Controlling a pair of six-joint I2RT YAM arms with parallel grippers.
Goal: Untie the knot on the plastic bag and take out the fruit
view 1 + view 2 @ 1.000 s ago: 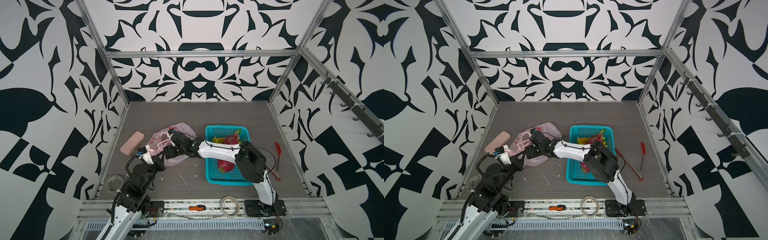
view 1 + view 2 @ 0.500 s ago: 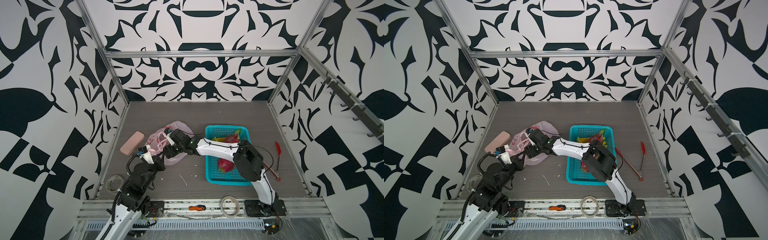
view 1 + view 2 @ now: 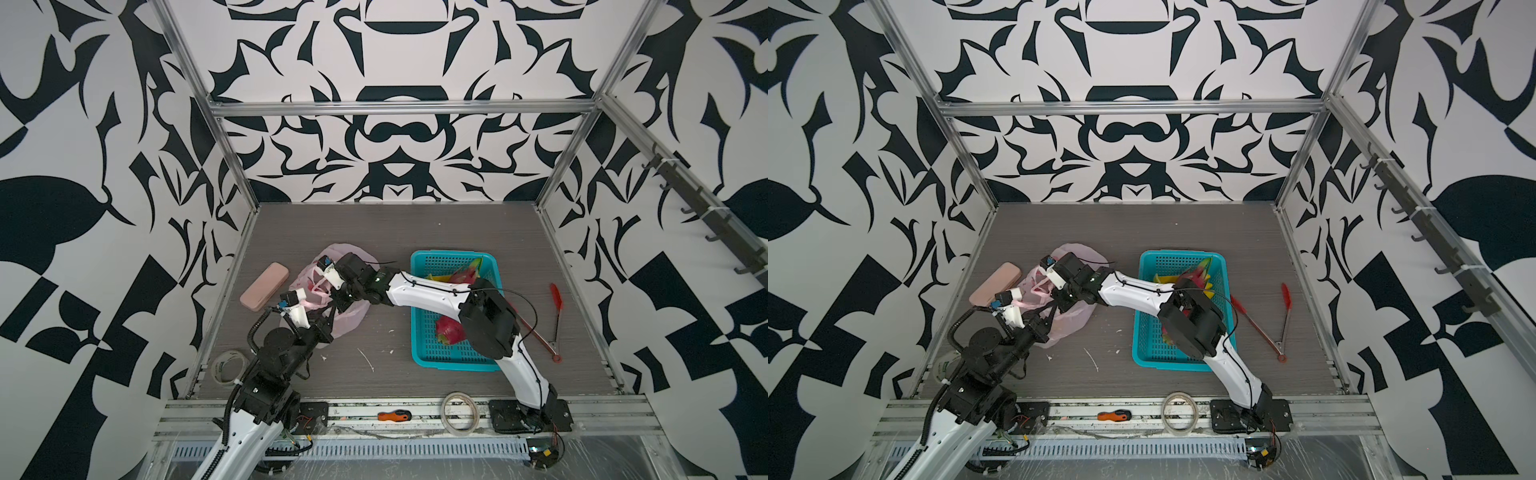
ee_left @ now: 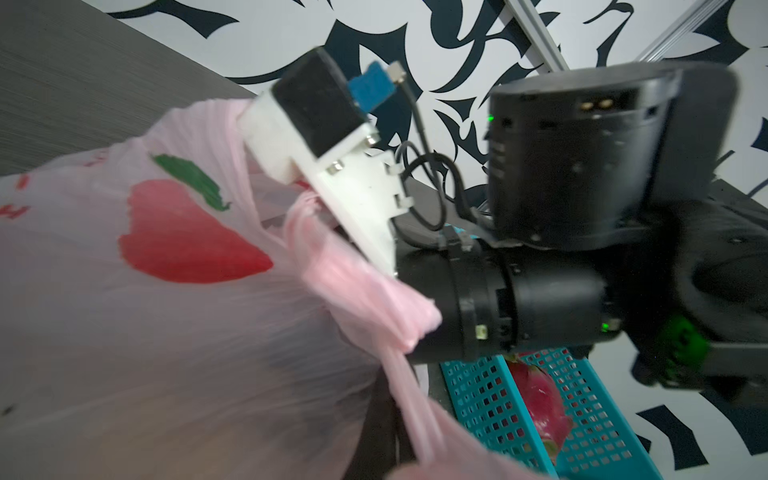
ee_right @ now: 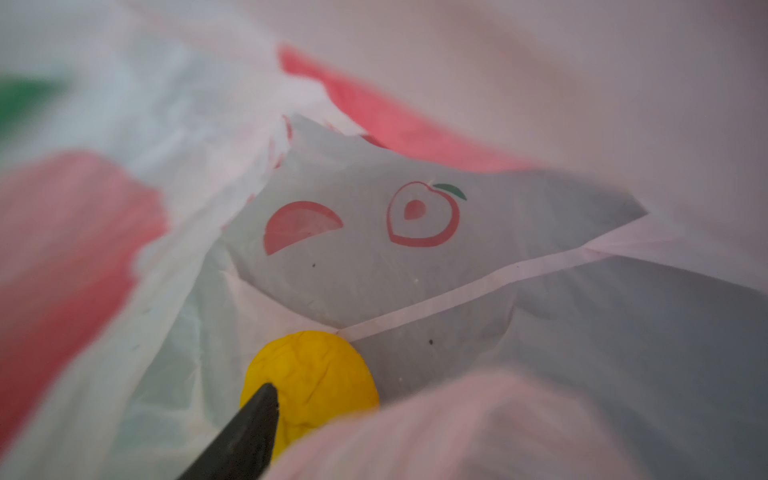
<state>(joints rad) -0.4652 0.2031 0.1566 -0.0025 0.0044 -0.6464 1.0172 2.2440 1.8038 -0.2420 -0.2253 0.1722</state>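
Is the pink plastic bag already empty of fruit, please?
No, the right wrist view shows a small round yellow-orange fruit lying inside the plastic bag.

One bag (image 3: 352, 319) and one basket (image 3: 424, 332). Fruit, four pieces in all: two dragon fruits (image 3: 468, 271) (image 3: 449, 331), one banana bunch (image 3: 436, 277) whose bananas are too hidden to count, and one orange (image 5: 316, 374), which shows only in the right wrist view. That same view shows two small red prints (image 5: 303, 226) (image 5: 424, 214) on the bag. One pink case (image 3: 264, 286), two tape rolls (image 3: 220, 360) (image 3: 444, 409), one screwdriver (image 3: 395, 415), one pair of tongs (image 3: 556, 297). Two arms (image 3: 278, 349) (image 3: 428, 293)
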